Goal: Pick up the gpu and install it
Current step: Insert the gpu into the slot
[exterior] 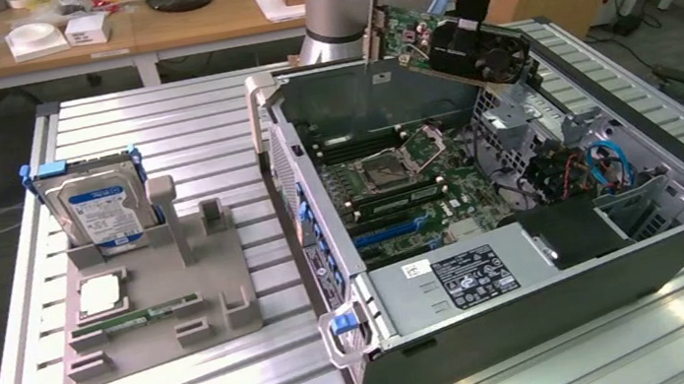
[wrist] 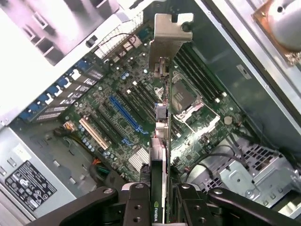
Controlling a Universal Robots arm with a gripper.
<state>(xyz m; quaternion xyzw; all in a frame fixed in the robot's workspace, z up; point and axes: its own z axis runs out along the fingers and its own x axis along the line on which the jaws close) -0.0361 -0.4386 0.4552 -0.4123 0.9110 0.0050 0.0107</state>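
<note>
Green gpu (exterior: pixel 457 43), held edge-on by your gripper (wrist: pixel 162 200).
Jaws partly closed on it; beyond them its bracket (wrist: pixel 171 35) covers some motherboard (wrist: pixel 113 113), and the fingers (wrist: pixel 136 207) are cut off.

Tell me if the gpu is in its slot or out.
Out: the gripper holds the gpu above the motherboard, clear of it.

**Table status: two items on the slats**

Slatted aluminium table (exterior: pixel 174 125) is seen spanning nearly the whole exterior frame. Glare is picked up on the slats at lower right. Grey parts holder (exterior: pixel 219 312) is laid flat at left of centre. Computer case (exterior: pixel 570 311) is laid on its side from centre to right, open face up. Holder and case are set just beside each other, with a narrow strip of bare slats left between.
</note>
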